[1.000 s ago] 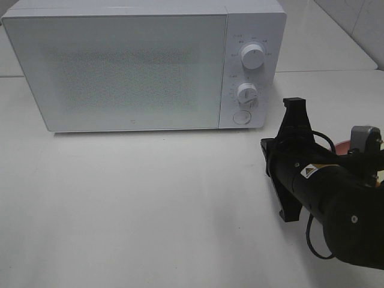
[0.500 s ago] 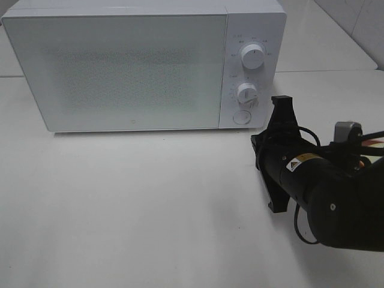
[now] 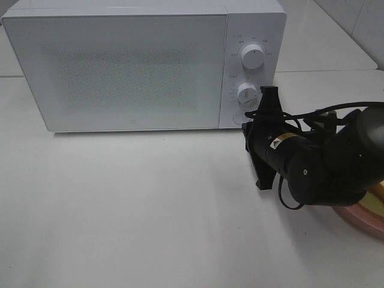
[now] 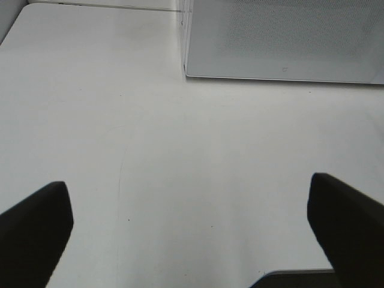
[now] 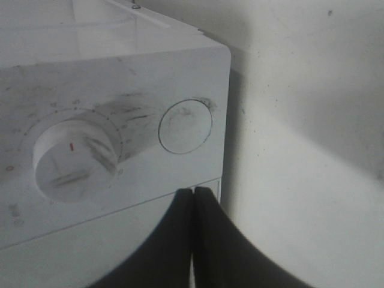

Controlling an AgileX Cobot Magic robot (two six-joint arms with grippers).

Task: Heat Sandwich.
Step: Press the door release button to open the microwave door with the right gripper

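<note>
- The jaws of my right gripper (image 5: 193, 195) are pressed tight together with no gap, and they hold nothing
- The jaws of my left gripper (image 4: 186, 180) stand wide apart, and all I see between them is the bare white table (image 4: 180, 138)
- My right gripper points at the front of the microwave (image 3: 120, 66), on the side with the knobs
- Its tips are very close to the round button (image 5: 185, 126), but I cannot tell if they touch the microwave
- The lower knob (image 5: 75, 159) is just beside that button and has a tiny red mark on it
- From the high camera I see the upper knob (image 3: 252, 56) above the lower one, and my right arm covers part of the button
- The microwave is a big white box at the back of the table, and its door (image 3: 114, 102) is shut
- The sandwich (image 3: 378, 193) is on a pink plate (image 3: 360, 216) on the table, at the right edge of the high view
- The plate is off to the right of the microwave and nearer the front of the table
- My right arm hides most of the plate, so only a thin pale yellow bit of the sandwich peeks out
- My left gripper hangs over the table, well apart from the microwave's front corner
</note>
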